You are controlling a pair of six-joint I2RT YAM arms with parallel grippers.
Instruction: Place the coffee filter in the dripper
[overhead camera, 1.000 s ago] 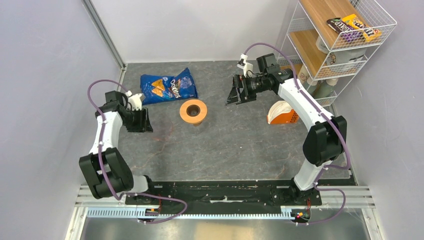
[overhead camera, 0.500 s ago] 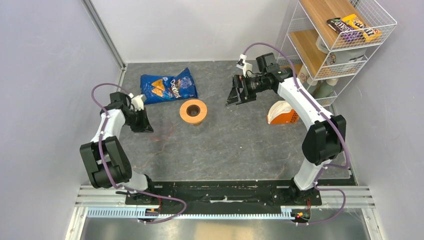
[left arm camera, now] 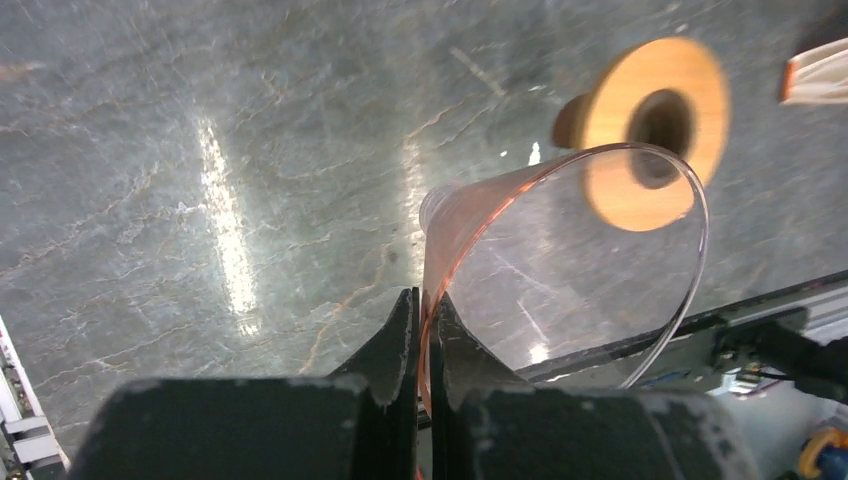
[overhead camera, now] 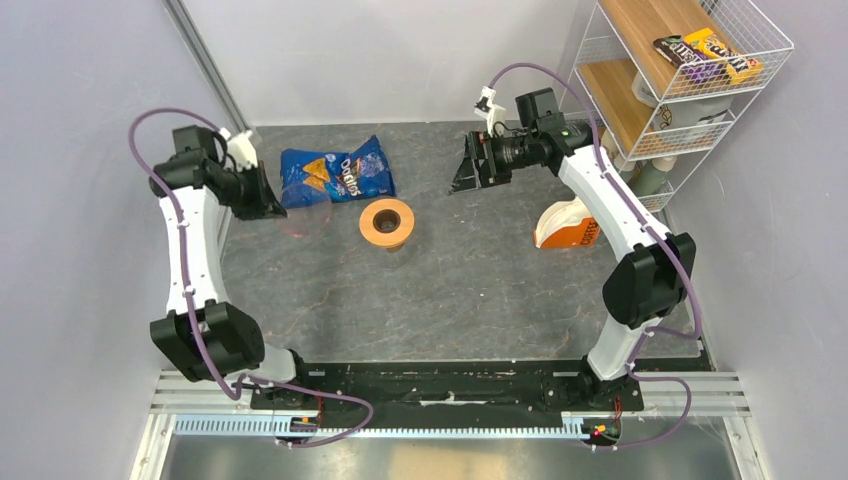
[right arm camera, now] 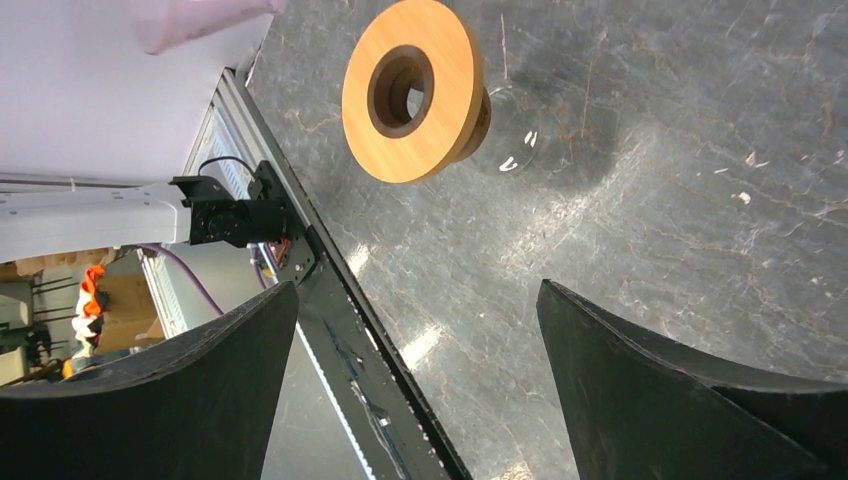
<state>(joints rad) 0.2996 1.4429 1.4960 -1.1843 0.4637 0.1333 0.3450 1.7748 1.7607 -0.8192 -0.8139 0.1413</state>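
The coffee filter (overhead camera: pixel 555 213), a see-through pink-tinted cone, is in the left claw over the left side of the grey stone bench (overhead camera: pixel 450 290). It is well apart from the round orange dripper (overhead camera: pixel 370 222), which stands on a small clear glass (right arm camera: pixel 510 140). The left claw (left arm camera: pixel 425 300) is clamped on the rim of the filter, held above the bench, while the right claw (right arm camera: pixel 417 285) hangs with its fingers wide apart, gripping nothing.

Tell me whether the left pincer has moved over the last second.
Yes. The left pincer, shut on the clear coffee filter, went farther out and slightly left, ending beside the left edge of the Doritos bag.
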